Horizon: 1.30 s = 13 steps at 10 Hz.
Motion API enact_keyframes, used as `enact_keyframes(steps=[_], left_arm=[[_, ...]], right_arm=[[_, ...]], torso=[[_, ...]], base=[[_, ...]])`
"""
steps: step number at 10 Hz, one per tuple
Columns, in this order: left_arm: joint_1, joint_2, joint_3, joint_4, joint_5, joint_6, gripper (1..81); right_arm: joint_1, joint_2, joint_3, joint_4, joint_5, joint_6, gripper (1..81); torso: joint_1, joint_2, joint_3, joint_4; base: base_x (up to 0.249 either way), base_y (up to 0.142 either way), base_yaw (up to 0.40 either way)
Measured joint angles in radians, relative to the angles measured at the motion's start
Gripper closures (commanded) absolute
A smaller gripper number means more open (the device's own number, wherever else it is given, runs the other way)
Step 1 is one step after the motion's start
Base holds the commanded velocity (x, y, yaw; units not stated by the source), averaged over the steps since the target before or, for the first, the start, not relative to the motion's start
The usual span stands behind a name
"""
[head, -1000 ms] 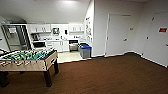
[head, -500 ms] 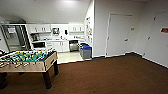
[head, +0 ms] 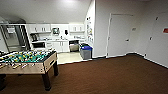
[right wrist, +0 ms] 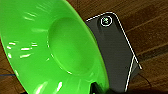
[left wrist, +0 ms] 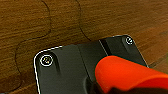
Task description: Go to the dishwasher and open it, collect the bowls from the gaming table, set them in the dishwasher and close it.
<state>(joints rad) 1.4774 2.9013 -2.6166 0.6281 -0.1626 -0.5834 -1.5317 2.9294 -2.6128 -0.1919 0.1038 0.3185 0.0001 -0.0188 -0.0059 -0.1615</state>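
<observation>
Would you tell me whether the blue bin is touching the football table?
Apart. The head view shows open floor between the blue bin and the football table.

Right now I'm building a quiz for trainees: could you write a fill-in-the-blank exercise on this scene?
1. The bowl that looms large in the right wrist view is bright ____.
2. The floor under the football table is covered in ____ carpet.
3. The bin by the kitchenette has a ____ lid.
4. The rounded object in the left wrist view is ____.

Missing words: green; brown; blue; orange
</observation>
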Motion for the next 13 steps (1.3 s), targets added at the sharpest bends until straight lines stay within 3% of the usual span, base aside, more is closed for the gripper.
enact_keyframes(steps=[13], left_arm=[[0.000,0.000,-0.002,0.000,0.000,0.000,81.1]], right_arm=[[0.002,0.009,-0.002,-0.002,0.001,0.000,81.1]], torso=[[0.000,0.000,0.000,0.000]], base=[[0.116,0.000,0.000]])
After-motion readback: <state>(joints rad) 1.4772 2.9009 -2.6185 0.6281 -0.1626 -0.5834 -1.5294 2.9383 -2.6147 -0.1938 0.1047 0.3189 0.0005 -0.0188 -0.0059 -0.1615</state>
